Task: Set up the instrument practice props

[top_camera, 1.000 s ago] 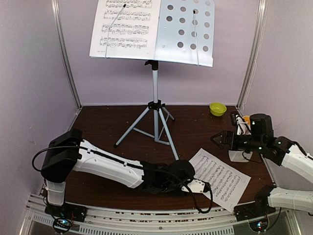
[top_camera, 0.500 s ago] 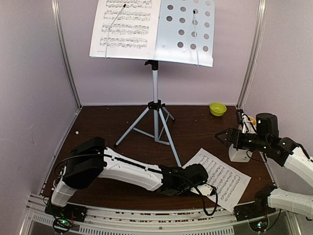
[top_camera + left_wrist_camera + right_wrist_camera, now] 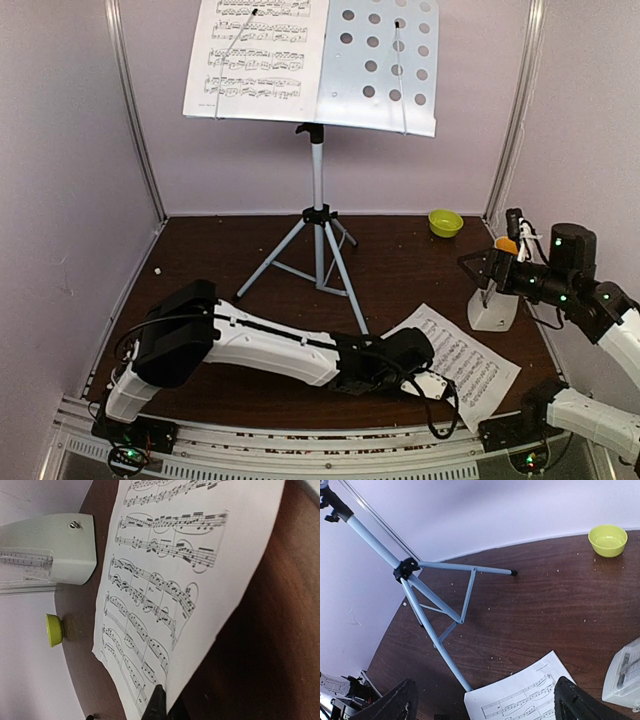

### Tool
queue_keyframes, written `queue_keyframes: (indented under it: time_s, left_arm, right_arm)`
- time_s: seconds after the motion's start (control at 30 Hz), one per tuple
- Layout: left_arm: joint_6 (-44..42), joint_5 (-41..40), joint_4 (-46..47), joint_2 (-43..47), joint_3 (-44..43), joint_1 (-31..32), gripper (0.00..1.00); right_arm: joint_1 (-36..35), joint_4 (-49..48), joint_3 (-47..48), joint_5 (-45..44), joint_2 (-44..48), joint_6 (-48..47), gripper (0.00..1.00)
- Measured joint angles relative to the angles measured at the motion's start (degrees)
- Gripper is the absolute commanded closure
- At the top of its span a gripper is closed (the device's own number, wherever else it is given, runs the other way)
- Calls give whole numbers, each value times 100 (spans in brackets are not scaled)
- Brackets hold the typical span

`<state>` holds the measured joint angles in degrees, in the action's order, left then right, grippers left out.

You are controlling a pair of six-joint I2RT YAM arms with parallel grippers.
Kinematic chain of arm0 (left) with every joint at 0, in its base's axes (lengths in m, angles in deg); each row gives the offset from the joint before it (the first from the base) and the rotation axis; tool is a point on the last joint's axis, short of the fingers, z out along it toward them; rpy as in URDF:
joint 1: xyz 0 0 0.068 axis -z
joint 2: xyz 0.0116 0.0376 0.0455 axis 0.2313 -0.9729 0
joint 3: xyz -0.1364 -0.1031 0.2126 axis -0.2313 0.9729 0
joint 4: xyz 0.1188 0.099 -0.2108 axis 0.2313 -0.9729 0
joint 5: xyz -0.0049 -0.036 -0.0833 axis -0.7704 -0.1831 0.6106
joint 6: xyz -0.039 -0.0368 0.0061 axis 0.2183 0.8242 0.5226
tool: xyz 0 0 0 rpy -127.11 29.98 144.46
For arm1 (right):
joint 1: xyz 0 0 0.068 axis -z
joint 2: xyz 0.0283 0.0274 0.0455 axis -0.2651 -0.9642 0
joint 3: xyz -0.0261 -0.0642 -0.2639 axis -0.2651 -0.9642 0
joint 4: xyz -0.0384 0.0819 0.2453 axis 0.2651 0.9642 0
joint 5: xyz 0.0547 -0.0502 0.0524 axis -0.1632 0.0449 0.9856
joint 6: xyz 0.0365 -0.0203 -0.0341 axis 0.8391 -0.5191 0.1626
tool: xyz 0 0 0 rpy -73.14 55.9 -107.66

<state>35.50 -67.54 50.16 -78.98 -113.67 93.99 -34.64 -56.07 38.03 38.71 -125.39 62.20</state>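
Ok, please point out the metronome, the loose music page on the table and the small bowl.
metronome [image 3: 492,314]: top view, its white base.
loose music page [image 3: 472,372]: top view, printed middle of the sheet.
small bowl [image 3: 607,541]: right wrist view, its inner bottom.

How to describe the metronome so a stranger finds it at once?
Find the tall tripod music stand. Near the right edge of the table, beside the loose music page, stands the metronome. It is a small white pyramid, unlike the round yellow-green bowl behind it.

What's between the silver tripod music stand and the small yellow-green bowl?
Bare brown tabletop with specks separates the silver tripod stand from the yellow-green bowl; the right wrist view shows it.
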Motion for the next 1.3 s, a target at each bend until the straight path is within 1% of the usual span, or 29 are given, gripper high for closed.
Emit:
queue_keyframes:
  time_s: [0.1,0.13,0.17,0.33,0.5,0.7,0.83,0.93,1.07,1.3]
  left_arm:
    - [555,323,-146,483,378,-46,100]
    - [903,527,-229,745,625,-74,100]
    - [986,570,-267,992,675,-109,100]
    - [2037,1167,-378,2529,1364,-393,100]
    - [3191,1753,-339,3980,2232,-730,100]
    - [4791,1941,-286,5598,3853,-1126,100]
    - [5676,1742,-400,6529,4680,-1333,100]
    - [6183,1440,-562,7014,4898,-1357,100]
    - [6723,1091,-728,7447,4933,-1355,100]
    - [7215,951,-772,7427,4916,-1322,100]
  right_arm:
    - [11,103,256,-55,181,-70,5]
    - [13,136,354,-63,216,-85,5]
    - [13,168,457,-83,240,-105,5]
    - [20,254,929,-98,258,-229,5]
    - [39,249,1078,-92,101,-280,6]
    - [39,162,1078,28,-195,-247,8]
    - [39,-15,1078,199,-407,-131,10]
    - [35,-190,1058,363,-566,11,12]
    - [-127,-507,898,529,-708,273,14]
    - [-833,-726,796,577,-1102,566,14]
